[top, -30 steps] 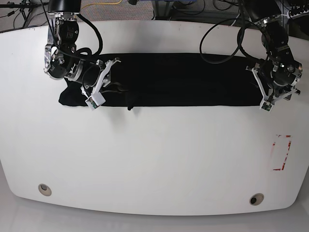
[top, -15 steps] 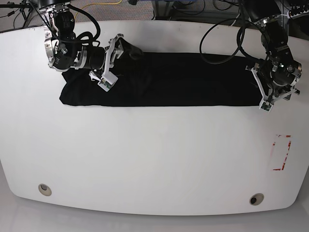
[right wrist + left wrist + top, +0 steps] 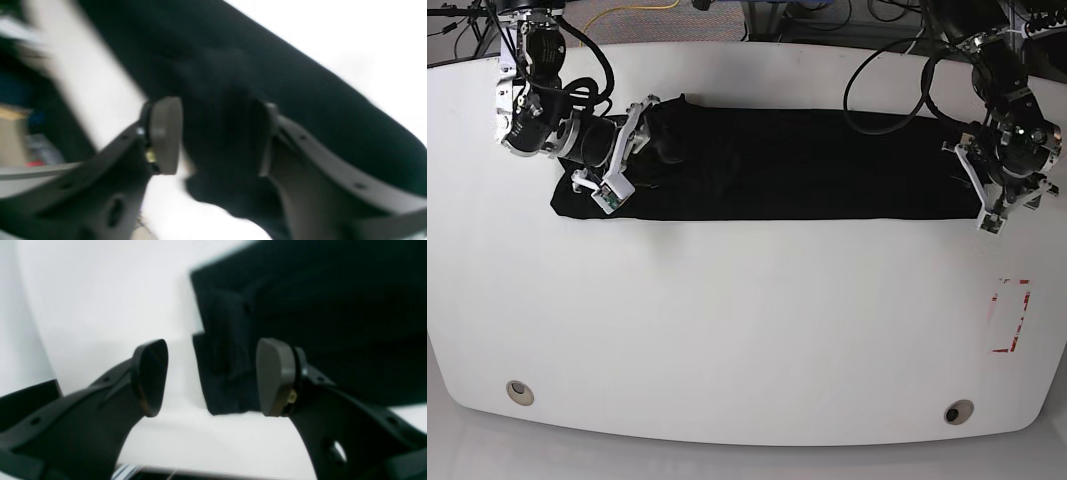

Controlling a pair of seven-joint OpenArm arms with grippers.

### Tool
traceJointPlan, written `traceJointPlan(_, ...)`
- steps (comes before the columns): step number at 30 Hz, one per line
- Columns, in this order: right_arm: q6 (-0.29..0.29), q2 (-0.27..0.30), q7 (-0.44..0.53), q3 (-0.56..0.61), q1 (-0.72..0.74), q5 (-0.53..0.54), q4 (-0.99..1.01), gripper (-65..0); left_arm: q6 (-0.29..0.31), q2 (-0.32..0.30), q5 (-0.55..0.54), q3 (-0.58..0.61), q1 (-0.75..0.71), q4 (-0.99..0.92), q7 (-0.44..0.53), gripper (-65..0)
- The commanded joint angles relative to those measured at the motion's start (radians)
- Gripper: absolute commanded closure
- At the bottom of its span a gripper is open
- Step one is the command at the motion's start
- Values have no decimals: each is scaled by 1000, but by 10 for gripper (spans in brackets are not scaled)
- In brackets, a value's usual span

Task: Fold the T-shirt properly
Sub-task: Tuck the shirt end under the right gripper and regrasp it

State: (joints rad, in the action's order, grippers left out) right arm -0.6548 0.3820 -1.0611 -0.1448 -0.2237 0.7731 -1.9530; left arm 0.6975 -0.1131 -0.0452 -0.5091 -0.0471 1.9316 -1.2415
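The black T-shirt [image 3: 797, 165] lies folded into a long strip across the far half of the white table [image 3: 747, 320]. My right gripper [image 3: 655, 140] is over its left end, near a bunched fold. In the blurred right wrist view the right gripper [image 3: 217, 136] stands open, its fingers [image 3: 165, 133] apart with dark cloth [image 3: 220, 126] between them. My left gripper [image 3: 975, 190] is at the strip's right end. It is open [image 3: 213, 376], and the shirt's corner [image 3: 227, 373] lies on the table beyond the gap between its pads [image 3: 275, 376].
A red-marked rectangle [image 3: 1010, 315] sits near the table's right edge. Two round holes [image 3: 519, 392] [image 3: 958, 411] lie near the front edge. Cables [image 3: 627, 15] run behind the far edge.
My right gripper swung from the shirt's front edge up to its far edge, then back left and down; its jaws opened wide, then narrowed. The left arm shifted slightly right.
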Motion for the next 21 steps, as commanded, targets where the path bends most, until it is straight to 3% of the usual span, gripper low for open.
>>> traceJointPlan(1,-3,-27,20,-8,28,-71,-15,-198,1,-9,-63,-64,19,24,1,-392)
traceJointPlan(6,-13,-107,20,-5,36,-326,-6,-52,1,-13,-218,-162,20,16,-1,-394)
traceJointPlan(11,-24,-151,63,-5,51,-479,74,-40,1,-18,-318,-216,22,15,-45,-397)
traceJointPlan(15,-43,-153,160,-5,56,-498,189,-40,1,-32,-370,-253,45,6,-70,-401)
traceJointPlan(21,-43,-147,252,-5,60,-498,327,-38,1,-36,-425,-314,56,-96,-99,-504)
